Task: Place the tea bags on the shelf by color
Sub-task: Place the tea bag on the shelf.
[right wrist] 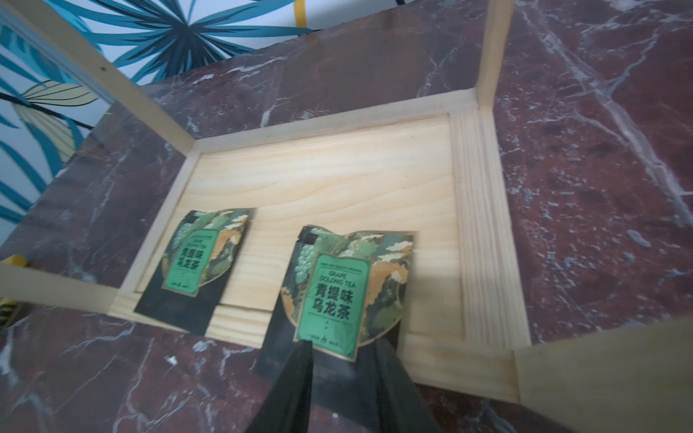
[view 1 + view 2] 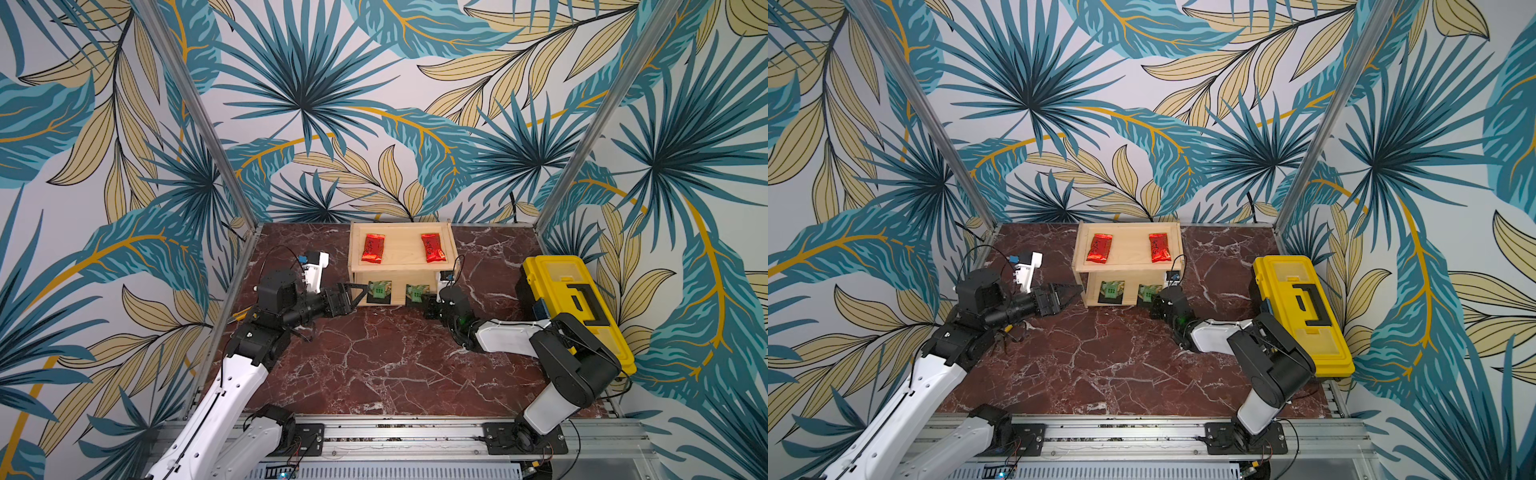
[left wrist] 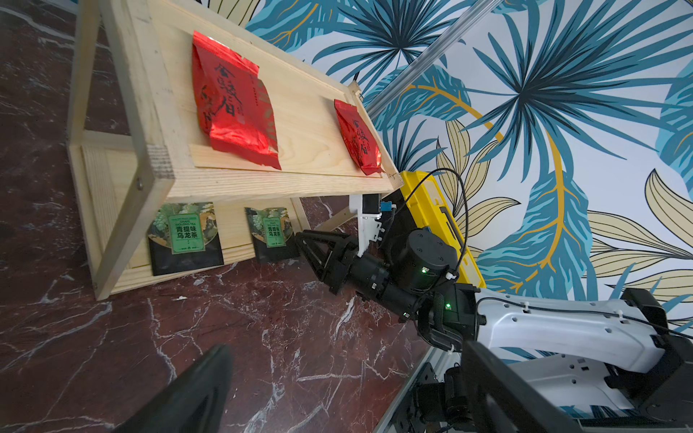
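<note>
Tea bags [image 1: 339,296] all lie on the shelf [image 2: 401,249], sorted by color: two red ones, left [image 2: 372,248] and right [image 2: 433,248], flat on the top board, and two green ones, left [image 2: 379,289] and right [image 2: 417,292], on the bottom board. The right green bag sits with its black near edge hanging over the front rim toward the table [image 2: 374,353].

What matters for the coming move is the right green bag and the right pincer [image 1: 343,348]. The bag lies straight ahead of the pincer, deeper into the lower tier, and its long axis runs front to back along the pincer's line of reach. The jaws stand partly apart at the bag's overhanging edge and do not look clamped on it. Whether a fingertip touches the foil I cannot tell.

The left pincer [image 2: 360,293] is spread wide and empty, just beside the shelf's left front post and nearer the left green bag.

My judgement is that the sorting is essentially done. The right arm, the nearer one, should back out along that same axis and stay low under the top board. A snagged fingertip could drag the bag off the rim.
</note>
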